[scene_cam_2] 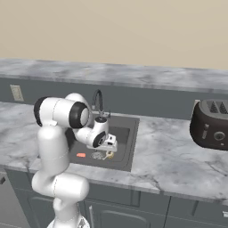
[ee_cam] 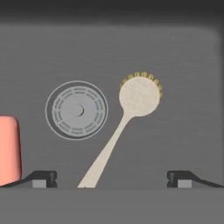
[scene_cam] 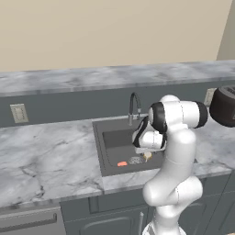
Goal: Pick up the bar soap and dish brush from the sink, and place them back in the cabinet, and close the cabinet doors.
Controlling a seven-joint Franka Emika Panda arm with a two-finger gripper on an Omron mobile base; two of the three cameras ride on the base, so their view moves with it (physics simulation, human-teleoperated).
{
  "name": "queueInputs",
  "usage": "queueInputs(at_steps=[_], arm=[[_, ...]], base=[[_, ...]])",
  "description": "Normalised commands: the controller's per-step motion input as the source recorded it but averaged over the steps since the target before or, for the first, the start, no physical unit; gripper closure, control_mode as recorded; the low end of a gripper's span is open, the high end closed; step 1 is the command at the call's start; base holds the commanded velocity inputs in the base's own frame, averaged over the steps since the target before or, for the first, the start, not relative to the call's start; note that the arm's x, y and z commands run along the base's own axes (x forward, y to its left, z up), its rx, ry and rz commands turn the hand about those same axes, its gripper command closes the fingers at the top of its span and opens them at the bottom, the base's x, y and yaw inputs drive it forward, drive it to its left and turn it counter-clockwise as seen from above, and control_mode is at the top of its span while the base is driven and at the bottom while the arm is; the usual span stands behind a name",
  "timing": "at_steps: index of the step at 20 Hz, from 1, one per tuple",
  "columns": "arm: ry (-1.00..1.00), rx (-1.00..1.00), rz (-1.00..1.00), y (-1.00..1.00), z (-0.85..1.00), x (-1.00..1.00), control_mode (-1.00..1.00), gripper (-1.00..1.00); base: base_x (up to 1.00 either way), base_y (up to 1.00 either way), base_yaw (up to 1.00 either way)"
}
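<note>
A: Gripper [ee_cam: 112, 178]?
B: Jaws spread wide, holding nothing, above the sink [ee_cam: 183, 57] floor.
A: And the 2 items?
B: Dish brush [ee_cam: 124, 122] lies between the fingertips; bar soap [ee_cam: 8, 149] beside the drain [ee_cam: 76, 110].

My arm [scene_cam: 176, 156] is glossy white, built from thick rounded segments that swell into bulbous housings at each joint. Black bands ring my joints, widest on the big horizontal drum near the top, which ends in a black cap. My wrist is a smaller white knuckle with dark trim. My pincer [ee_cam: 111, 178] ends in two small dark finger tips [ee_cam: 41, 178], each carrying a pale grey square pad.
</note>
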Motion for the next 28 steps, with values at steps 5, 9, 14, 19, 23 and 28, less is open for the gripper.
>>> queueInputs(at_steps=[5, 9, 14, 19, 23, 28], arm=[[0.0, 0.0, 0.0, 0.0, -0.16, 0.08, -1.0, -1.0], [0.0, 0.0, 0.0, 0.0, -0.18, 0.11, -1.0, -1.0], [0.0, 0.0, 0.0, 0.0, -0.18, 0.06, -1.0, -1.0], [0.0, 0.0, 0.0, 0.0, -0.19, 0.0, -1.0, -1.0], [0.0, 0.0, 0.0, 0.0, -0.19, 0.0, -1.0, -1.0], [0.0, 0.0, 0.0, 0.0, -0.19, 0.0, -1.0, -1.0]], base=[[0.0, 0.0, 0.0], [0.0, 0.0, 0.0], [0.0, 0.0, 0.0], [0.0, 0.0, 0.0], [0.0, 0.0, 0.0], [0.0, 0.0, 0.0]])
